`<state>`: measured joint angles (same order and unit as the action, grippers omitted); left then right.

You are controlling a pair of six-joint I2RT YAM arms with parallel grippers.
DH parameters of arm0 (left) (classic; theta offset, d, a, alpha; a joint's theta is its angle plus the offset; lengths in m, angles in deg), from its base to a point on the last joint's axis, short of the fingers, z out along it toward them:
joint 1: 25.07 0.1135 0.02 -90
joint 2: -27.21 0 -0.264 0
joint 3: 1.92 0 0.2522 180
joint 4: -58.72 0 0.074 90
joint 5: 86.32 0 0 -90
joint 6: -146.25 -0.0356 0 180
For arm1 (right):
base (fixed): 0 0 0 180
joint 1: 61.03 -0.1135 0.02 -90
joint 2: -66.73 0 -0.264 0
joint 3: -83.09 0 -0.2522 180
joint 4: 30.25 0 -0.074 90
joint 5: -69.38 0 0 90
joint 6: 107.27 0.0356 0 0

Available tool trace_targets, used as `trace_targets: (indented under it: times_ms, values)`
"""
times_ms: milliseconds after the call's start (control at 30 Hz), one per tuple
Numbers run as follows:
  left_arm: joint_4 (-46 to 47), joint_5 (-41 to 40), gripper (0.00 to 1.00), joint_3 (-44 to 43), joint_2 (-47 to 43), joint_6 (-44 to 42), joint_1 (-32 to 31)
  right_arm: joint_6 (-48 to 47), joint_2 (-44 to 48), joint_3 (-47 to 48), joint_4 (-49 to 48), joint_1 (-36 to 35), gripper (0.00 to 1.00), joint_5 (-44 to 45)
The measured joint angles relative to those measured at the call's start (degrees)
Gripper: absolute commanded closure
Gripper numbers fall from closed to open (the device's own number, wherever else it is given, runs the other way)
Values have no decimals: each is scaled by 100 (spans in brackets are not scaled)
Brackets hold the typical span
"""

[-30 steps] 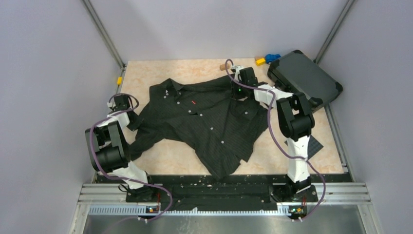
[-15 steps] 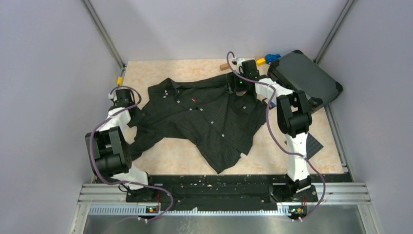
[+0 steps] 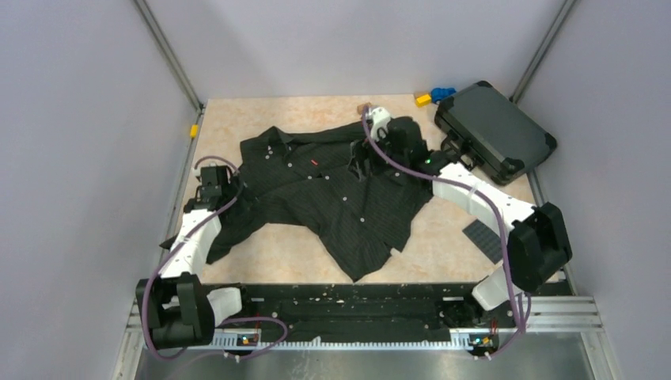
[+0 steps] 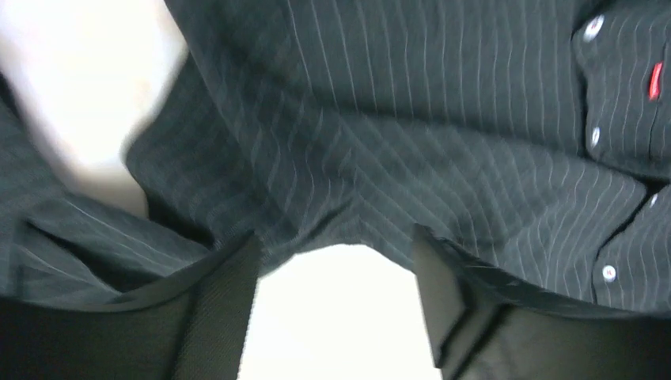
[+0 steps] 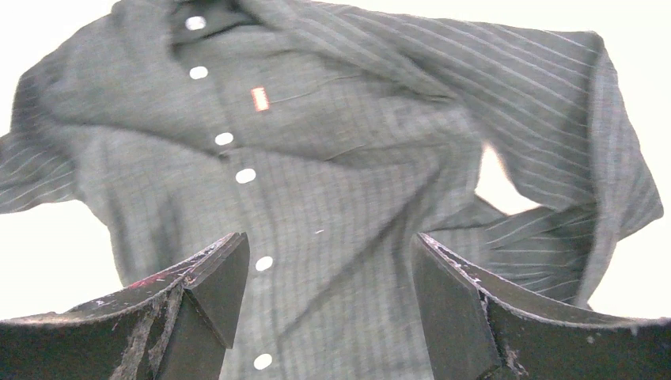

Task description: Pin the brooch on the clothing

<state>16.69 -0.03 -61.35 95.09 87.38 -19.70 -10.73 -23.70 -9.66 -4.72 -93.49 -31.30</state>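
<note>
Beige marbled tabletop point(image 3: 277, 253) enclosed by pale lilac walls point(image 3: 79, 119), with a dark case point(image 3: 494, 131) at the far right. A black pinstriped shirt point(image 3: 332, 186) sprawls across the middle (its red tag point(image 5: 259, 98) shows no legible writing). The left gripper point(image 4: 334, 253) hovers at the shirt's left sleeve and the right gripper point(image 5: 328, 249) over its right side, both with fingers spread and empty. The brooch cannot be made out.

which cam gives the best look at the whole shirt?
Top external: the shirt lies fully in frame on the table, collar, sleeves and hem visible. Right wrist shows most of the front with the red tag, edges cropped. Left wrist shows only a close-up of part of the shirt, with some buttons and the red tag.
</note>
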Motion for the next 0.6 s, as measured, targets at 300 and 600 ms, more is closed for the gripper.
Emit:
trace_targets:
  times_ms: [300,600]
  values:
    - [76,874,18,1327,-472,691,-17,341,422,-1436,9,-1856,25,225]
    - [695,470,19,1506,-334,1047,-17,511,-39,-1615,-42,-2754,28,870]
